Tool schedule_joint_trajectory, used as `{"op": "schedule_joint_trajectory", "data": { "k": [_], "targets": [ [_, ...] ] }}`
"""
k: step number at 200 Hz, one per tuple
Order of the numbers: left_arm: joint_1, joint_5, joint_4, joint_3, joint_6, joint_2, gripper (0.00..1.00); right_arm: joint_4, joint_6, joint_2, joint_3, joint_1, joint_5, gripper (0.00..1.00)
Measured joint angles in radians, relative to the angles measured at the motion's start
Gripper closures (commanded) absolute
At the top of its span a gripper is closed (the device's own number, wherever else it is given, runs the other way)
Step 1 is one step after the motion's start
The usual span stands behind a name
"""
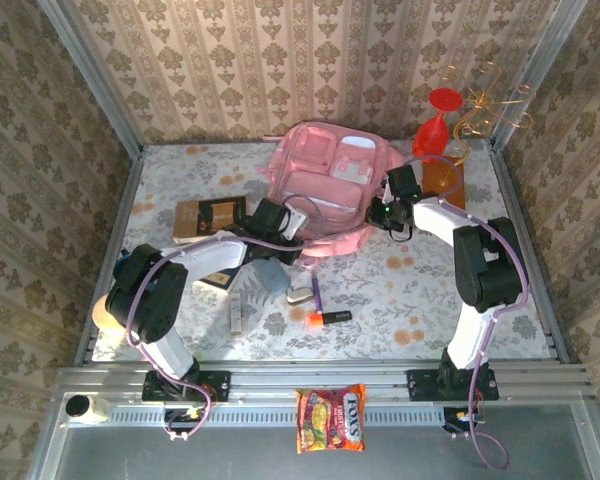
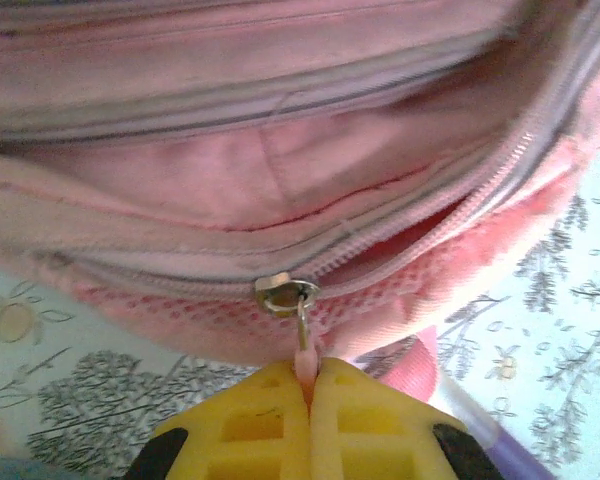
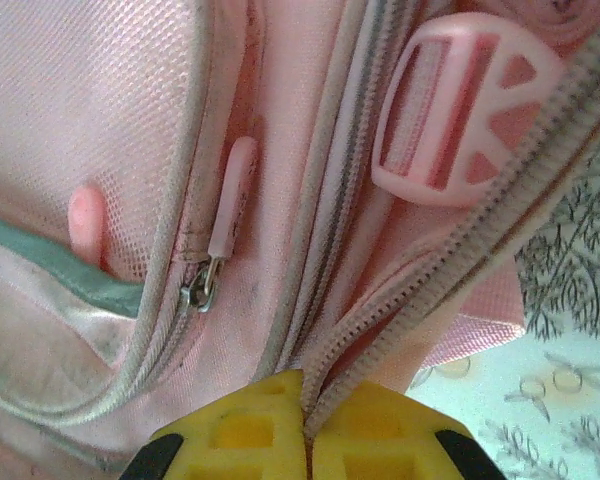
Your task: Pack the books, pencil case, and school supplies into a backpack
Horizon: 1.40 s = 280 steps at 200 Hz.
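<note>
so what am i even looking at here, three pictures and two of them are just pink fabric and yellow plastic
It is one moment seen by three cameras. The wide picture looks down on a table with two robot arms bolted at the near edge. The other two come from small cameras on each arm's wrist, so the yellow plastic is that arm's own tool.

The pink thing is a backpack. The left tool is shut on the pull tab of a zip. The right tool pinches the backpack's zip edge.

Waiting on the table: a brown book, a grey-blue pencil case, a purple pen, an orange-and-black marker, and a small beige piece. A snack packet lies on the metal frame in front.
</note>
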Motion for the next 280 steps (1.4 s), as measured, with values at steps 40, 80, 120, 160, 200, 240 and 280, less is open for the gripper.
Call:
{"op": "schedule_joint_trajectory", "data": {
  "k": [40, 80, 120, 160, 200, 240, 280],
  "targets": [
    [-0.045, 0.029, 0.006, 0.008, -0.005, 0.001, 1.0, -0.044, -0.055, -0.051, -0.005, 0.0, 0.097, 0.45],
    [-0.056, 0.036, 0.007, 0.011, -0.004, 0.011, 1.0, -0.049, 0.004, -0.272, -0.172, 0.026, 0.115, 0.2],
    [-0.056, 0.037, 0.005, 0.018, -0.003, 0.026, 1.0, 0.068, 0.187, -0.281, -0.294, 0.15, 0.091, 0.14],
    [-0.056, 0.033, 0.005, 0.026, 0.004, 0.026, 1.0, 0.177, 0.304, -0.2, -0.305, 0.185, 0.113, 0.44],
    [-0.056, -0.014, 0.026, 0.005, 0.04, 0.023, 1.0, 0.197, 0.317, -0.185, -0.306, 0.169, 0.161, 0.83],
    [-0.062, -0.122, 0.035, -0.009, 0.085, 0.016, 1.0, 0.2, 0.263, -0.193, -0.317, 0.099, 0.158, 0.95],
    [-0.074, -0.171, 0.049, -0.021, 0.098, 0.008, 1.0, 0.135, 0.154, -0.209, -0.287, 0.029, 0.133, 0.93]
  ]
}}
